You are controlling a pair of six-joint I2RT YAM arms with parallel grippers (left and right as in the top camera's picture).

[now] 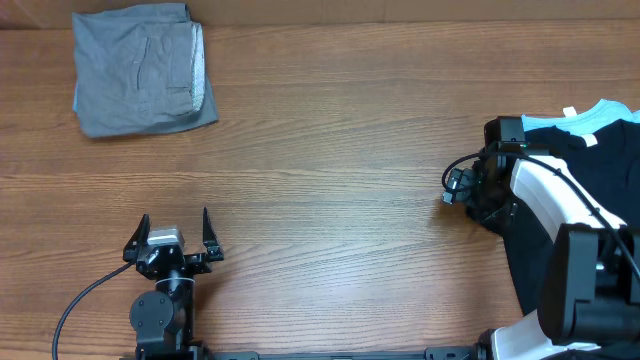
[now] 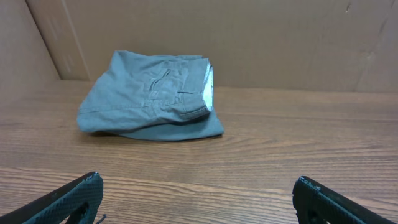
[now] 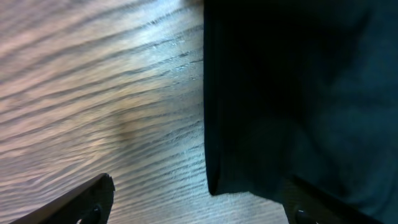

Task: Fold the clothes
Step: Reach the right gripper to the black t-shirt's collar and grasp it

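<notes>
Wood-grain table point(image 1: 350, 150) fills the overhead view; directions are clock-face from its centre, 12 at the far edge.

Black T-shirt point(image 1: 605, 155) at 3 o'clock, bunched against the right edge of the view and running out of frame, partly hidden under the right arm point(image 1: 560, 200). Not folded flat. In the right wrist view its dark edge point(image 3: 280, 93) lies on the table, hem line running top to bottom.

Grey garment point(image 1: 140, 70) at 10–11 o'clock, far left corner, folded into a rough square with a paler layer showing on its right side. Well apart from the other clothes. The left wrist view shows it point(image 2: 149, 96) lying flat in front of a cardboard wall point(image 2: 280, 37).

Light-blue T-shirt point(image 1: 600, 112) at 2 o'clock, only a strip showing, touching the far side of the black T-shirt.

Right end effector point(image 3: 199, 205): jaws wide apart, straddling the edge of the black T-shirt, nothing pinched. From overhead it sits at the shirt's left edge.

Left end effector point(image 1: 175, 220) at 7 o'clock, near edge: jaws fully spread, empty, bare table between them, pointing toward the grey garment but well apart from it.

Small white label point(image 1: 591, 141) on the black T-shirt near the light-blue one.
</notes>
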